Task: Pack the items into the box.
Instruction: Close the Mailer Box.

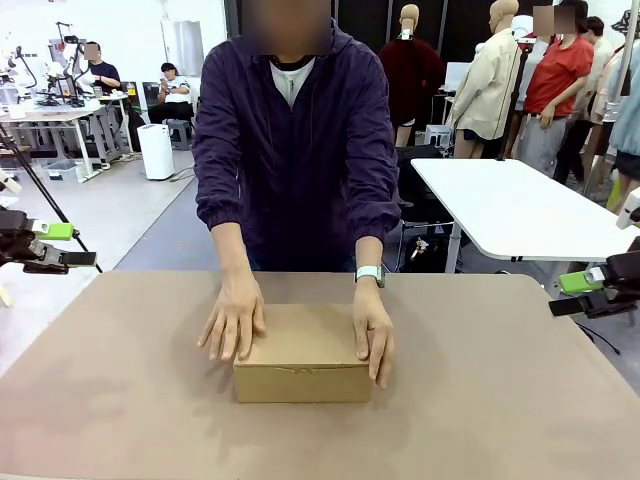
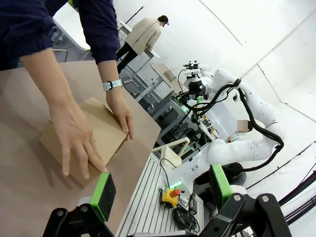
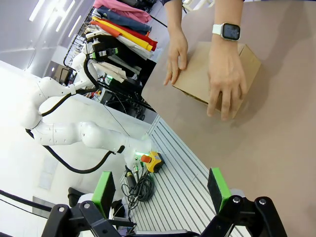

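Note:
The brown cardboard box (image 1: 300, 355) (image 2: 106, 133) (image 3: 197, 76) sits shut in the middle of the table (image 1: 500, 400). The person's hands (image 1: 232, 318) (image 1: 372, 335) lie flat on its lid and sides. The items are out of view. My left gripper (image 1: 75, 245) (image 2: 162, 190) hovers open off the table's left edge, far from the box, with nothing between its green pads. Off the right edge my right gripper (image 1: 565, 295) (image 3: 160, 190) is likewise open and holds nothing.
A white table (image 1: 510, 205) stands behind at the right. Beside the table edge, the wrist views show a ribbed metal base with a yellow emergency-stop button (image 2: 170, 195) (image 3: 150, 160) and cables. The person stands at the far side.

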You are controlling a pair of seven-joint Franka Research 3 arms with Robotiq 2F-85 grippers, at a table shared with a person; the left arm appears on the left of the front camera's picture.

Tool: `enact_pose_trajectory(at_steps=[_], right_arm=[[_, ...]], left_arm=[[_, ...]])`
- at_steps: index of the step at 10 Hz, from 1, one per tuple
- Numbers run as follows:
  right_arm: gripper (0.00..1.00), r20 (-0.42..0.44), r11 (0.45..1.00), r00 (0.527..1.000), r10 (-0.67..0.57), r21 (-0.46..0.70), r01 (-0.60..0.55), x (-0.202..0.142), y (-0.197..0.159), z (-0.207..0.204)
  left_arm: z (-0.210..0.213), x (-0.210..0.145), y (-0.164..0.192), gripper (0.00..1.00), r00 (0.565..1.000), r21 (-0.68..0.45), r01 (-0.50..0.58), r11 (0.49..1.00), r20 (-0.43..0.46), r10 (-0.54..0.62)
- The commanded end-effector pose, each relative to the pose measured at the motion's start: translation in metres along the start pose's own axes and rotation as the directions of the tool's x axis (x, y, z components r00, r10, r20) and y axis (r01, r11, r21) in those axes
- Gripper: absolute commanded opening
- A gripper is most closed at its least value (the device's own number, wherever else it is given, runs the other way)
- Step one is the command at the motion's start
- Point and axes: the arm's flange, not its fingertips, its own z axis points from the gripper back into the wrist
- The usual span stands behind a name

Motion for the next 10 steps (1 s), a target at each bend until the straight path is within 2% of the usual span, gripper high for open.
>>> enact_pose_trajectory(at_steps=[1,10], right_arm=[[1.0,0.018,1.0,1.0,0.001,0.022,-0.001,0.0023,0.0034,0.0],[1.0,0.018,1.0,1.0,0.001,0.022,-0.001,0.0023,0.0034,0.0]], left_arm=[[0.0015,0.0021,-0.0031,1.0,1.0,-0.002,0.005,1.0,0.014,-0.005],[0.0015,0.0021,-0.0031,1.0,1.0,-0.002,0.005,1.0,0.014,-0.005]])
